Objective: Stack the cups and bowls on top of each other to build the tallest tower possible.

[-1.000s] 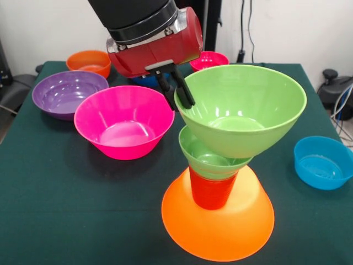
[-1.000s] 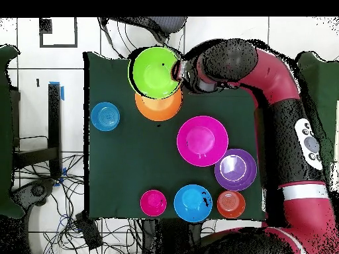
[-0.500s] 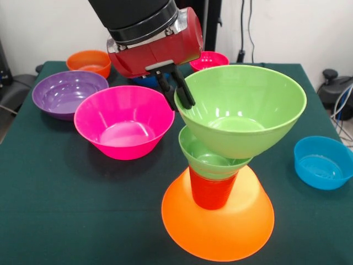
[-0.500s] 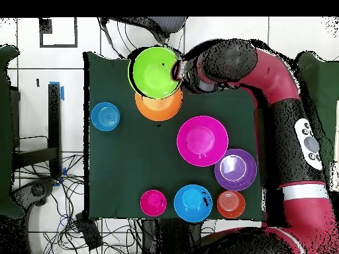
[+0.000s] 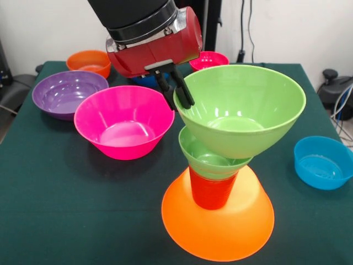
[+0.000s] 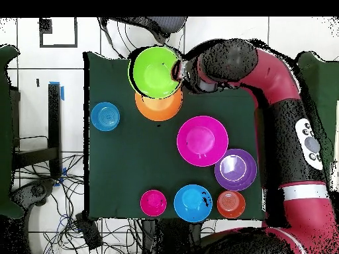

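Note:
The tower stands at the front of the table. Its base is a large orange bowl [image 5: 220,227] [image 6: 159,111], rim downward. An orange-red cup [image 5: 210,193] stands on it. On the cup sits a small green bowl [image 5: 212,160], and a large green bowl [image 5: 242,105] [image 6: 154,71] is held above that, slightly tilted. My gripper [image 5: 179,98] [image 6: 177,71] is shut on the large green bowl's left rim, one finger inside and one outside.
A large pink bowl [image 5: 124,121] [image 6: 202,140] sits just left of the tower, under the arm. Behind it are a purple bowl [image 5: 69,94], a small orange bowl [image 5: 89,62] and a small red-pink bowl [image 5: 209,58]. A blue bowl [image 5: 322,162] lies at the right. Another blue bowl [image 6: 193,202] is mostly hidden by the arm.
The gripper and the large green bowl have not moved in the front view. Nothing else has moved either.

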{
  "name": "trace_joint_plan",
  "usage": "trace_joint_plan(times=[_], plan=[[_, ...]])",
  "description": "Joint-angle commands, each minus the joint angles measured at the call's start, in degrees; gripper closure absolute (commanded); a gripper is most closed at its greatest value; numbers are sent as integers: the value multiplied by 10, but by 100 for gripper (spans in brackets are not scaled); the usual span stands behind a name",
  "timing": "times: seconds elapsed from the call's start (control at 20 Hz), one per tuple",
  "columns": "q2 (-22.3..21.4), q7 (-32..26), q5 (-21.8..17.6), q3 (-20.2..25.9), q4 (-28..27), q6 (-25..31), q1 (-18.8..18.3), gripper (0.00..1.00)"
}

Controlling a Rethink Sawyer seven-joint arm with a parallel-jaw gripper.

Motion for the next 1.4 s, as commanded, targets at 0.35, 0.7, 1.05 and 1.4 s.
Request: trace_joint_plan(times=[0.35,0.7,1.05,1.4], plan=[[-9,-28,-22,-10,-1,36,16,100],[-10,-29,-26,-13,0,37,17,100],[-17,-33,-38,-19,8,40,18,100],[-22,-32,-57,-29,10,31,24,100]])
